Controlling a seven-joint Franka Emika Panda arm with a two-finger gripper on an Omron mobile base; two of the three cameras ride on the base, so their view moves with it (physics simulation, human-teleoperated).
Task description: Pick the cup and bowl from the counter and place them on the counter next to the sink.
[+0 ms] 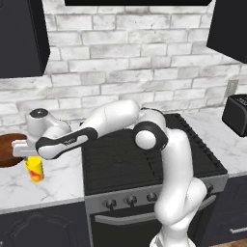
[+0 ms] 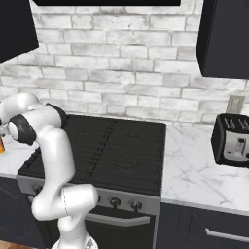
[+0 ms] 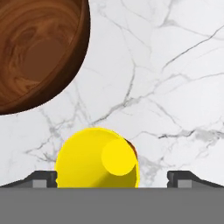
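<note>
The small yellow cup (image 1: 34, 170) with a red-orange pattern stands upright on the white marble counter (image 1: 55, 181), left of the stove. The dark wooden bowl (image 1: 8, 149) sits just behind and left of it, partly cut by the picture's edge. My gripper (image 1: 32, 157) hangs directly over the cup, pointing down. In the hand view the cup (image 3: 96, 158) sits between the two fingertips (image 3: 43, 179), off towards one of them, with the gripper (image 3: 112, 179) open and holding nothing, and the bowl (image 3: 37, 52) lies above it, apart from the cup. The sink is out of view.
A black stovetop (image 1: 132, 154) with front knobs lies right of the cup. A dark toaster (image 2: 232, 140) stands on the counter right of the stove. Dark wall cabinets (image 1: 21, 38) hang above, with a grey brick wall behind.
</note>
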